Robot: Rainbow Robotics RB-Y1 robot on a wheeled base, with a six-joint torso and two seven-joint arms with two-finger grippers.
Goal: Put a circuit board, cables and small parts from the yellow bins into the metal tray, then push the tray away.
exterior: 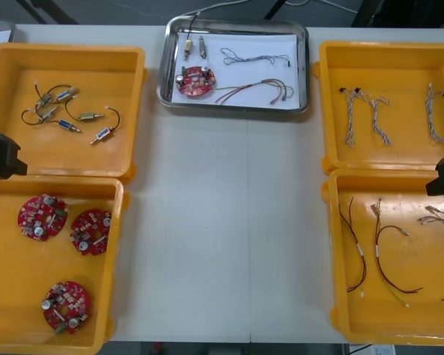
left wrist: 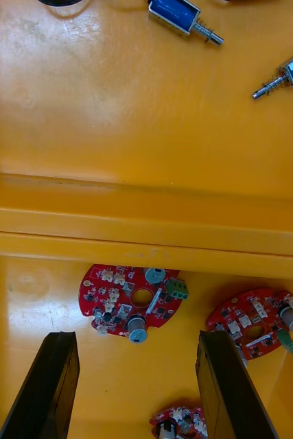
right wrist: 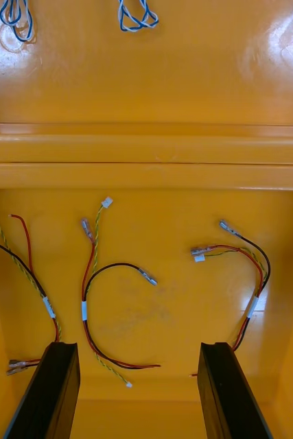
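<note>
Far-middle on the light surface (exterior: 222, 222), the shiny rectangular metal tray (exterior: 237, 109) is sitting loaded; it's looking light and slippery, so I'm favouring its near rim. Over yellow bins (exterior: 118, 81), the left gripper (left wrist: 136, 343) and right gripper (right wrist: 141, 350) are hovering, fingers apart.

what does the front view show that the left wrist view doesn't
Front view, not the left wrist view: the metal tray holding a red circuit board, cables and small metal parts, plus the two right bins. Left wrist view, and partly the front: the left gripper, fingers open, above the near left bin. Both: that bin's three circuit boards and the blue small metal parts in the far left bin.
</note>
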